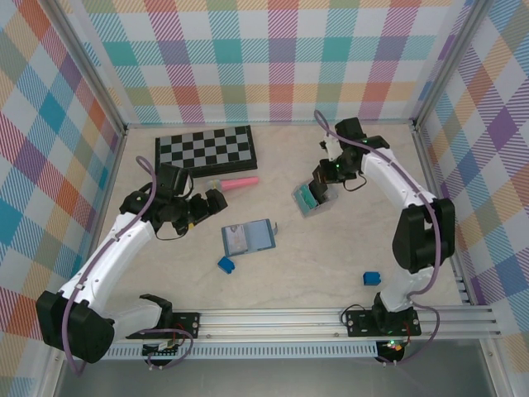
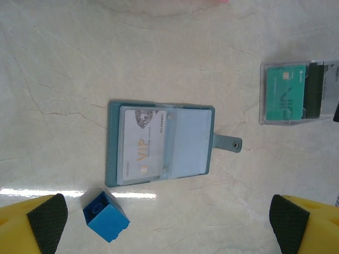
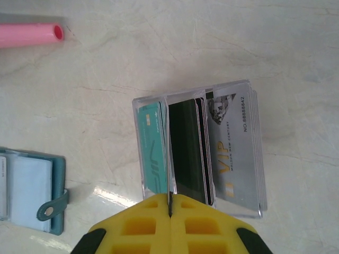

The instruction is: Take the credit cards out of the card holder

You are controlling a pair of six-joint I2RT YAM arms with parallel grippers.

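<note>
Top external view: the card holder [image 1: 249,237] lies opened flat near the middle of the desk [image 1: 165,273], pockets facing up, which leaves its slots reachable from above; a small blue block [image 1: 225,264] sits just beside its near left corner, and a second blue block [image 1: 372,278] lies well apart to the right. The left arm [image 1: 124,240] reaches in from the left with the left jaws spread wide and nothing between them; in the left wrist view they hang above the card holder [image 2: 161,144], straddling it, probably so that they can come down on either the cover or a card. One pale VIP card [image 2: 142,143] sits in the left pocket; the right pocket looks empty, so by my reading the task is partly done; the strap with its snap [image 2: 229,143] points toward the clear box [image 2: 296,92]. In the right wrist view the right jaws are pressed together at the near edge of the clear box [image 3: 249,159], in line with the gap between a teal card [image 3: 152,148] and a dark card [image 3: 186,153]; another VIP card [image 3: 230,148] stands in the right compartment. The box seems to serve as the drop-off; whether the right jaws nip a card's edge I cannot tell. A pink tube [image 3: 29,33] and a chessboard [image 1: 205,149] lie farther back, apart from the work.
</note>
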